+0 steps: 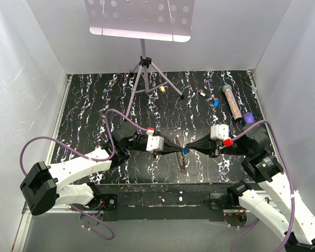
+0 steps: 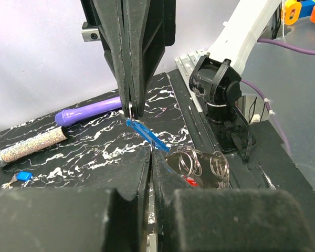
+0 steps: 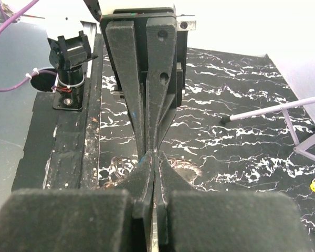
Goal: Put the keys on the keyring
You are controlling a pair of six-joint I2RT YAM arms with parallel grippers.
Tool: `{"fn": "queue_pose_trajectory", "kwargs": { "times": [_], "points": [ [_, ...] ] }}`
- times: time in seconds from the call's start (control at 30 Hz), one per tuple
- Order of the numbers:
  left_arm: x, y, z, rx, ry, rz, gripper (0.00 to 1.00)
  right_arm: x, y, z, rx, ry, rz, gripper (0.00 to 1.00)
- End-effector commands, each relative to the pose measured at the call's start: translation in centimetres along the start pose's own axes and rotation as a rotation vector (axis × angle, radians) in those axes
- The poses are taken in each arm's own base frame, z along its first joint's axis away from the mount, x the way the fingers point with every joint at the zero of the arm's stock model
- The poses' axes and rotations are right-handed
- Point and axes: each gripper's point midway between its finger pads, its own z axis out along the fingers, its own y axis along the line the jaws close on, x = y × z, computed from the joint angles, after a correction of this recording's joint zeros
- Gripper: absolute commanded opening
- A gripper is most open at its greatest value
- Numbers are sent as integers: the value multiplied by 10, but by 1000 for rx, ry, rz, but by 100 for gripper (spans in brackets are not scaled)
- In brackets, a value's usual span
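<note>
Left tool (image 2: 151, 157): jaws closed, reaching right, tip to tip with the right tool above the middle of the bench (image 1: 94, 105). Yellow key (image 1: 162, 89) lies far back, beside a leg of the tripod (image 1: 144, 68). Blue key (image 2: 146, 134) hangs slanted at the meeting tips, off the bench; cannot tell which tool carries it. Keyring (image 1: 185, 163) lies on the bench just below the tips. Right tool (image 3: 154, 160): jaws closed. Back right: second blue key (image 1: 216, 103), glitter tube (image 1: 232, 101), purple pen (image 1: 248, 118).
</note>
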Motion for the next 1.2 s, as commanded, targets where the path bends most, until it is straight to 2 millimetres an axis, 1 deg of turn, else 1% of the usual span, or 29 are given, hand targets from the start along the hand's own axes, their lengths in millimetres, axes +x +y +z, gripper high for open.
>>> {"fn": "queue_pose_trajectory", "kwargs": {
  "times": [0.0,0.1,0.23,0.3,0.4,0.5,0.7,0.83,0.93,1.1,1.17],
  "points": [
    [-16,8,-4,-35,-14,64,0,-18,4,-7,-3,-1,-74,1],
    [-16,13,-8,-54,-8,80,0,-17,11,-12,-15,12,-90,1],
    [-22,17,-11,-58,-23,80,0,-17,10,-16,3,5,-112,1],
    [-31,24,-14,-71,-60,70,0,-16,9,-17,11,5,-112,1],
    [-44,30,-21,-92,-136,5,0,-16,9,-19,27,1,-97,1],
    [-47,27,-25,-104,-187,-67,0,-17,10,-21,34,-2,-82,1],
    [-56,21,-23,-79,-289,-160,0,-15,16,-24,23,4,-83,1],
    [-58,20,-20,-60,-328,-198,0,-8,15,-22,33,-2,-94,1],
    [-53,21,-19,-56,-319,-193,0,-3,12,-23,51,8,-120,1],
    [-40,16,-14,-3,-259,-160,0,1,13,-21,45,-9,-132,1],
    [-37,15,-15,4,-241,-145,0,2,10,-20,55,-17,-132,1]
  ]
}}
